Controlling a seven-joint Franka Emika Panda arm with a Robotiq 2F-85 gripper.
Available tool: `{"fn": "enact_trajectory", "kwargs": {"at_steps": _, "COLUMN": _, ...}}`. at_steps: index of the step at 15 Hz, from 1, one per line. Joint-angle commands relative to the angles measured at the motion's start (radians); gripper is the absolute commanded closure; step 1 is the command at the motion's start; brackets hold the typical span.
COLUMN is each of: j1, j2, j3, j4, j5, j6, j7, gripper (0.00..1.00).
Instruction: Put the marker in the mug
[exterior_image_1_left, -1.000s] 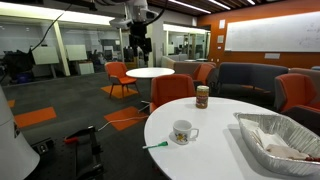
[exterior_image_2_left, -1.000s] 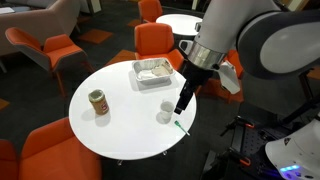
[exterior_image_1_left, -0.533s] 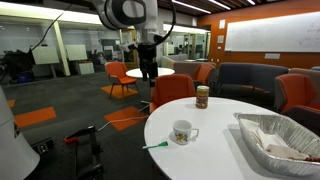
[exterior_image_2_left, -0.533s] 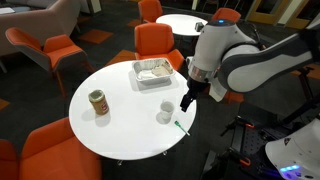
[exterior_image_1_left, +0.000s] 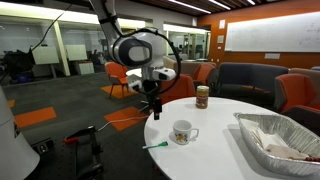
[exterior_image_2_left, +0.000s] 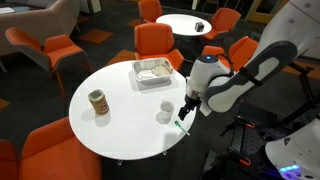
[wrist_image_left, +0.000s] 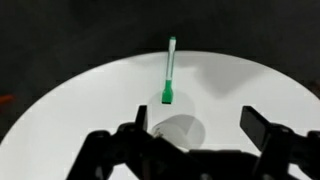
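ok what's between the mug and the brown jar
Nothing. Only bare white table lies between the mug and the jar, as both exterior views show.

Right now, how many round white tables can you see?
2. The near round white table holds the small white mug. The far round white table stands behind it. More could be hidden outside the pictures.

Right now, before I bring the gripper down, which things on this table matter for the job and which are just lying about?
For the job:
green marker, lying near the table edge
white mug
gripper, open above them

Just lying about:
brown jar
foil tray
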Motion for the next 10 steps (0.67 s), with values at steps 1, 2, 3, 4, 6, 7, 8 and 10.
{"fn": "enact_trajectory", "kwargs": {"at_steps": 1, "j1": -0.007, "j2": 0.129, "j3": -0.005, "j4": 0.053, "j5": 0.037, "j6": 0.097, "j7": -0.022, "gripper": 0.0}}
{"fn": "enact_trajectory", "kwargs": {"at_steps": 2, "j1": -0.005, "j2": 0.16, "j3": -0.011, "j4": 0.065, "j5": 0.04, "j6": 0.112, "j7": -0.018, "gripper": 0.0}}
{"fn": "enact_trajectory", "kwargs": {"at_steps": 3, "j1": -0.016, "j2": 0.194, "j3": -0.004, "j4": 0.085, "j5": 0.049, "j6": 0.119, "j7": -0.025, "gripper": 0.0}}
{"fn": "enact_trajectory", "kwargs": {"at_steps": 4, "j1": -0.02, "j2": 0.219, "j3": -0.003, "j4": 0.099, "j5": 0.053, "j6": 0.123, "j7": -0.025, "gripper": 0.0}}
{"fn": "enact_trajectory", "kwargs": {"at_steps": 6, "j1": -0.025, "j2": 0.268, "j3": -0.005, "j4": 0.133, "j5": 0.059, "j6": 0.125, "j7": -0.027, "gripper": 0.0}}
{"fn": "enact_trajectory", "kwargs": {"at_steps": 7, "j1": -0.028, "j2": 0.291, "j3": -0.005, "j4": 0.15, "j5": 0.058, "j6": 0.126, "j7": -0.033, "gripper": 0.0}}
{"fn": "enact_trajectory", "kwargs": {"at_steps": 8, "j1": -0.021, "j2": 0.31, "j3": -0.015, "j4": 0.165, "j5": 0.053, "j6": 0.126, "j7": -0.03, "gripper": 0.0}}
{"fn": "enact_trajectory", "kwargs": {"at_steps": 10, "j1": -0.017, "j2": 0.353, "j3": -0.021, "j4": 0.199, "j5": 0.046, "j6": 0.129, "j7": -0.04, "gripper": 0.04}}
